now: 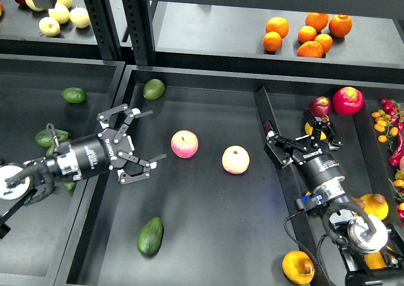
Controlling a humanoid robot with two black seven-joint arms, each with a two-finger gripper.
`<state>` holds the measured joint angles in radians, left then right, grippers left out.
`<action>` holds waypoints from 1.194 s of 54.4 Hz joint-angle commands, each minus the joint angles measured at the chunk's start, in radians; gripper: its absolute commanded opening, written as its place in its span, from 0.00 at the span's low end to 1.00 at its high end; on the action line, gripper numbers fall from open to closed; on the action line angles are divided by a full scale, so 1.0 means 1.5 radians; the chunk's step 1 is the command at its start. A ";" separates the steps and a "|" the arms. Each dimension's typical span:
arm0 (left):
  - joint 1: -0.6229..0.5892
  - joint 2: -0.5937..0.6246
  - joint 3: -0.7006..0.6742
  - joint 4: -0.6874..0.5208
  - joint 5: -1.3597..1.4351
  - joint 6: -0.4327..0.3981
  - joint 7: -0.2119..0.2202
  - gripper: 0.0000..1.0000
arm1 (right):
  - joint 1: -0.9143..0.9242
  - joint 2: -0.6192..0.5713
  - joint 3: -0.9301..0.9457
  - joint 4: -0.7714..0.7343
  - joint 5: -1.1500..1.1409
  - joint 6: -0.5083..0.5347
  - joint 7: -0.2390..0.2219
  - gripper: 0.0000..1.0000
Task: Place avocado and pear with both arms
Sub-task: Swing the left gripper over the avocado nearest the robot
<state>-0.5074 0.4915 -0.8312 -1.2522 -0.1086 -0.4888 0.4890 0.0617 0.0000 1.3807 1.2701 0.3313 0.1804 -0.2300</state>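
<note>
A dark green avocado lies in the front of the middle tray, below my left gripper. A second avocado lies at the tray's back left. My left gripper is open and empty, pointing right, just left of a pink-yellow apple. A golden pear lies at the front right, and another pear lies beside my right arm. My right gripper is open over the right bin, with a yellow fruit partly hidden behind its fingers.
A second apple lies mid-tray. Several avocados are in the left bin. Oranges and pale apples sit on the back shelf. Red and yellow fruits lie in the right bin, and chillies in the next bin to the right. A divider wall separates the trays.
</note>
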 commanded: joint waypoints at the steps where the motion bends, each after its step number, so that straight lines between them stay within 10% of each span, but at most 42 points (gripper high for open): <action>1: -0.060 0.044 0.075 0.000 0.005 0.000 0.000 0.99 | 0.002 0.000 0.000 0.000 0.000 -0.001 0.000 1.00; 32: -0.418 0.082 0.493 0.070 0.176 0.000 0.000 1.00 | 0.064 0.000 0.005 -0.001 -0.005 -0.065 0.000 1.00; 65: -0.505 -0.026 0.684 0.116 0.378 0.000 0.000 1.00 | 0.116 0.000 0.006 -0.008 -0.039 -0.077 0.001 1.00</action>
<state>-1.2557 0.4913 0.1528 -1.0787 0.4212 -0.4890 0.4886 0.2300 0.0000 1.3899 1.2580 0.2746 0.0642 -0.2285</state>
